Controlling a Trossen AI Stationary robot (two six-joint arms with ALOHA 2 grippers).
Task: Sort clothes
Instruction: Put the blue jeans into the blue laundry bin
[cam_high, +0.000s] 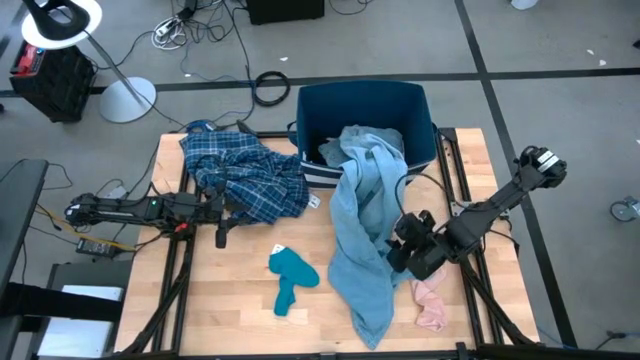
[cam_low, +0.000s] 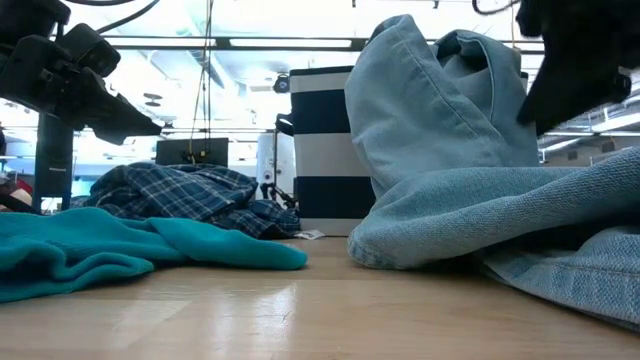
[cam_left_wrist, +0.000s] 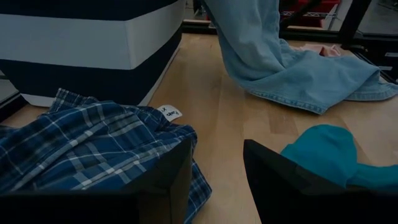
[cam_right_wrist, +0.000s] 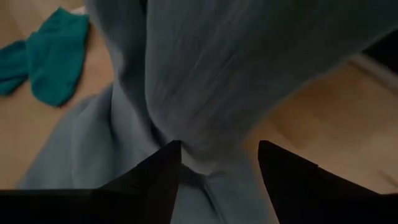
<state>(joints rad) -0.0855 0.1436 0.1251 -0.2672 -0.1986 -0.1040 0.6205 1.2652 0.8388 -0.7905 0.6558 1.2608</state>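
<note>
the right jaws (cam_right_wrist: 214, 158) stand apart, their two dark fingers spread over a fold of the light-blue denim piece (cam_high: 362, 235) without closing on it. the left jaws (cam_left_wrist: 217, 168) are also parted, well above the desk (cam_high: 230, 300) and gripping nothing, at the edge of the plaid shirt (cam_high: 240, 175).

taking the dark-blue bin (cam_high: 365, 115) as the landmark: the denim piece hangs out over the bin's front rim and runs down across the desk away from it, with the right jaws at its edge on the side away from the plaid shirt. the plaid shirt lies bunched just beside the bin, touching its front corner on the left arm's side. the teal sock (cam_high: 290, 280) lies flat in front of the bin, well apart from it, between the plaid shirt and the denim piece. a small pink item (cam_high: 430, 303) lies at the far end of the denim from the bin, just beside the right jaws.
</note>
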